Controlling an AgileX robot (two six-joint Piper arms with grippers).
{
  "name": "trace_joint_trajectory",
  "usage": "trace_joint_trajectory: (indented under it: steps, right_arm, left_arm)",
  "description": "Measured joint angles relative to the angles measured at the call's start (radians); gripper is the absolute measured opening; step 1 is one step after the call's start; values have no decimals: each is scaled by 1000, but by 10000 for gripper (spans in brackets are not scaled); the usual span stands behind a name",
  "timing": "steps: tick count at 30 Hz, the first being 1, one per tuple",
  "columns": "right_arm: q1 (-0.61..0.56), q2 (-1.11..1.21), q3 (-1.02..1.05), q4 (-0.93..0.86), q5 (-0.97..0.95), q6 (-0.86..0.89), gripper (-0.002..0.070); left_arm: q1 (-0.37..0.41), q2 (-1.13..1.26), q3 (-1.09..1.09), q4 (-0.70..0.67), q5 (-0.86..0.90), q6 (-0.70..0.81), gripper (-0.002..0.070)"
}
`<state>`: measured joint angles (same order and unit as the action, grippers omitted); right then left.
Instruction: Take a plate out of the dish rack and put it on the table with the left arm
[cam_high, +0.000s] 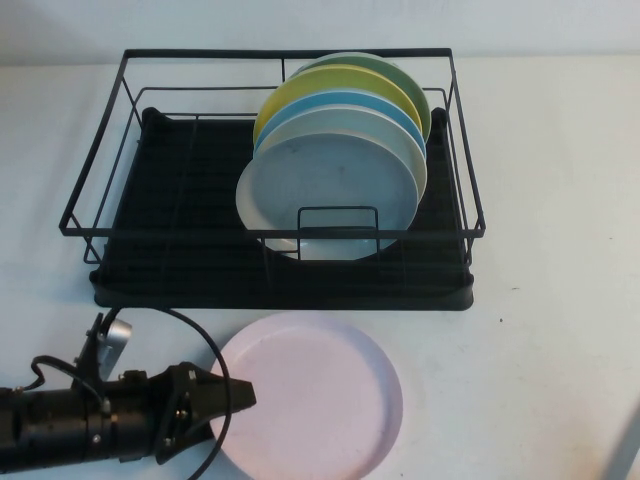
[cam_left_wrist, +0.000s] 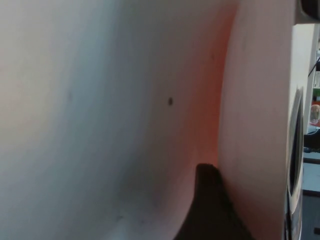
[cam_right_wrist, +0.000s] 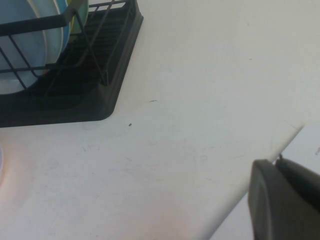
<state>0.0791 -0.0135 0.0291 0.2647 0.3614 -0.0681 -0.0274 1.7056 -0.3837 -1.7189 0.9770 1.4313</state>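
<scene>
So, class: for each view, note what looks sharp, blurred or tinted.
High view: dish rack sharp, left claw at the pink plate. Left wrist view: the plate close and blurred, pink tint on the table. Right wrist view: clear, right claw at the table edge.

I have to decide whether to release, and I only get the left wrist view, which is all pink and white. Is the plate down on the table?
Observer: Yes. In the high view the pink plate lies flat on the table, just in front of the dish rack.
Operator: Where is the left gripper on it?
Observer: The left gripper is at the plate's left rim, low over the table.
Operator: Is the right arm in the way?
Observer: No. The right gripper hangs over bare table to the right of the rack, away from the plate.
</scene>
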Motion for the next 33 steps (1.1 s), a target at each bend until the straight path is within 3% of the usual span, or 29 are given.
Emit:
trace_joint_trajectory:
  steps: [18, 21, 25, 28, 33]
  right_arm:
    - [0, 0, 0, 0, 0, 0, -20]
    - [0, 0, 0, 0, 0, 0, -20]
    - [0, 0, 0, 0, 0, 0, -20]
    - [0, 0, 0, 0, 0, 0, -20]
    - [0, 0, 0, 0, 0, 0, -20]
  left_arm:
    - [0, -222, 0, 91, -197, -84, 386]
    - [0, -266, 0, 110, -203, -89, 300]
    - [0, -381, 0, 139, -197, -29, 73]
    - [0, -504, 0, 151, -193, 7, 22]
    - [0, -754, 6, 210, -266, -5, 3]
